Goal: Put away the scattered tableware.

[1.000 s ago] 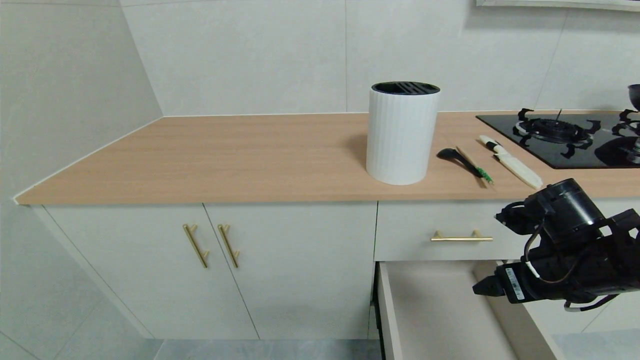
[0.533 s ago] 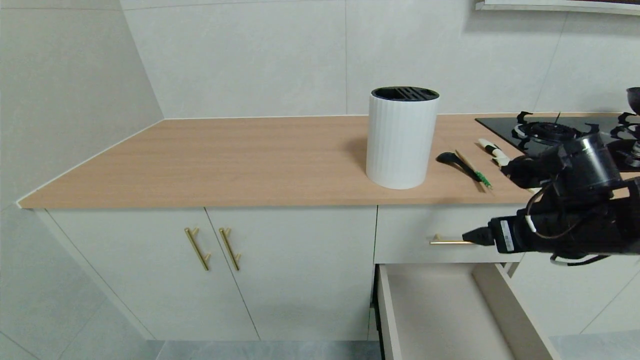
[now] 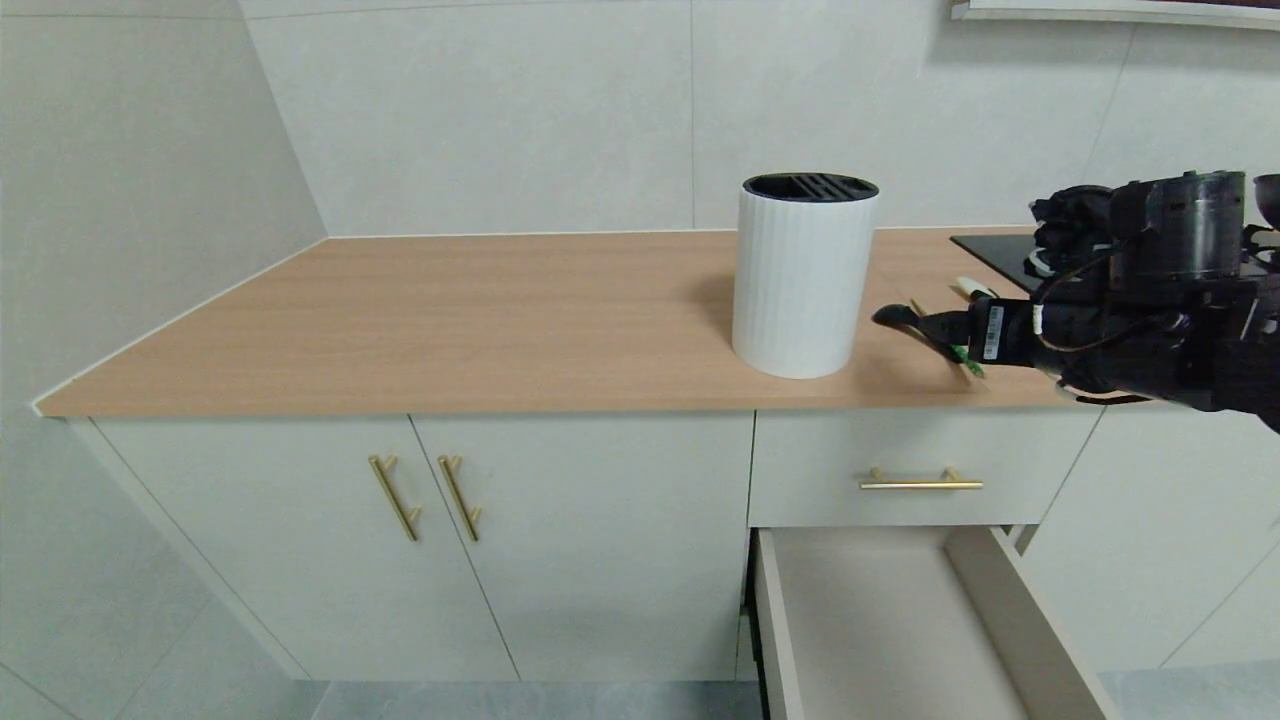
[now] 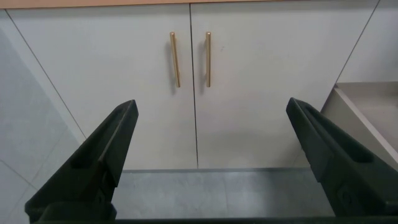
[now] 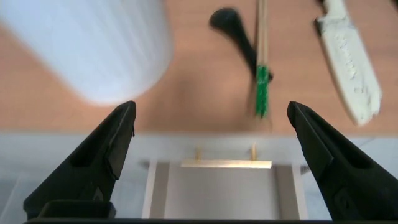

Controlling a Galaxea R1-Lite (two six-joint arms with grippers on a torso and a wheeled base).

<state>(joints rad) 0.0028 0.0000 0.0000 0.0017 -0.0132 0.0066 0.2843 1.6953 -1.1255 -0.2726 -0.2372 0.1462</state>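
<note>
A pale wooden countertop is running across the middle of the head view. A tall white ribbed cylindrical utensil holder with a black slotted top is standing upright on it, right of centre. The scattered tableware is lying on the counter just to the right of that holder. A black plastic spoon is resting nearest it, with thin wooden chopsticks with a green end just beside the spoon. A white knife with a white sheath-like blade is lying farther right, apart from the other two. The corner of a black glass gas hob is showing behind the knife at the right edge. The right gripper is hovering at centre right of the head view, above the front edge of the counter. It is pointing toward the spoon and chopsticks, with its black fingers spread wide and grasping nothing. Below it, at the bottom right, a beige drawer is standing pulled open, under a closed drawer with a brass bar handle. The left gripper is hanging low, its jaws also released and wide apart. It is facing two white cabinet doors with brass handles.
</note>
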